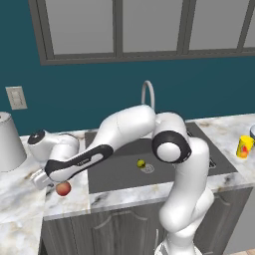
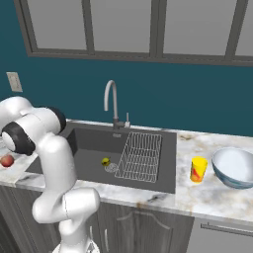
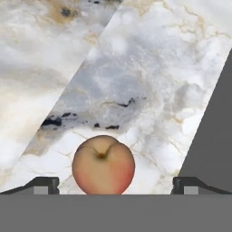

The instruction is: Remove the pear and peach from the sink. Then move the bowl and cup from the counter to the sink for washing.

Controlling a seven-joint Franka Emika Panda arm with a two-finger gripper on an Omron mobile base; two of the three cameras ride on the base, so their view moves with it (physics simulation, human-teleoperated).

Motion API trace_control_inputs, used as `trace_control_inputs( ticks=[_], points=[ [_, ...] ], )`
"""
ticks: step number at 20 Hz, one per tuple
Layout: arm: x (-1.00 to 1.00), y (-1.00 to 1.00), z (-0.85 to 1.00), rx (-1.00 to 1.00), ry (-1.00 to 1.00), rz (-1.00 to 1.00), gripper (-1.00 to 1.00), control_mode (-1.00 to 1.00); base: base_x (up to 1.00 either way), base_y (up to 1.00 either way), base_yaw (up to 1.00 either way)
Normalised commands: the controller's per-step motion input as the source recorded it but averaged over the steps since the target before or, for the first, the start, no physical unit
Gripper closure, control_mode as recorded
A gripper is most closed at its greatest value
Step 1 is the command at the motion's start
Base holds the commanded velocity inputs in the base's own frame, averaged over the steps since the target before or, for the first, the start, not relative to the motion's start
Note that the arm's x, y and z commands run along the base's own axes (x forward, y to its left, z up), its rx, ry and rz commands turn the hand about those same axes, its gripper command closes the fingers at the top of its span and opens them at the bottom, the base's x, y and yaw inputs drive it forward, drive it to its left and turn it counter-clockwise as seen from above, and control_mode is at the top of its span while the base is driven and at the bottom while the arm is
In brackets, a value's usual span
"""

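A rendered home kitchen is shown: a dark grey sink (image 2: 89,148) with a curved steel faucet (image 2: 111,101) and wire rack (image 2: 141,155) is set into a marble tabletop (image 2: 217,195) over grey cabinets (image 2: 143,230), backed by a teal wall (image 2: 197,104), windows (image 2: 123,24) and a wall socket (image 1: 16,97).

peach (image 3: 103,165) reddish-orange | pear (image 1: 141,163) yellow-green | cup (image 2: 198,169) yellow, red mark
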Motion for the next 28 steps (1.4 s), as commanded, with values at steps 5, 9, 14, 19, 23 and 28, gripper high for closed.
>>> trace_control_inputs(
  ticks=[5, 9, 14, 19, 23, 28],
  points=[
    [-0.04, -0.18, 0.24, 0.14, -0.07, 0.0, -1.0, -1.0, 0.0, 0.0, 0.0],
    [-0.04, -0.23, 0.22, 0.25, 0.0, 0.0, -1.0, -1.0, 0.0, 0.0, 0.0],
    [0.0, -0.21, 0.28, 0.19, 0.0, 0.0, -1.0, -1.0, 0.0, 0.0, 0.0],
    [-0.02, -0.21, 0.29, 0.1, -0.01, 0.0, -1.0, -1.0, 0.0, 0.0, 0.0],
    [-0.02, -0.21, 0.32, 0.07, -0.01, 0.0, -1.0, -1.0, 0.0, 0.0, 0.0],
    [0.0, -0.2, 0.31, 0.04, 0.0, 0.0, -1.0, -1.0, 0.0, 0.0, 0.0]
  ],
)
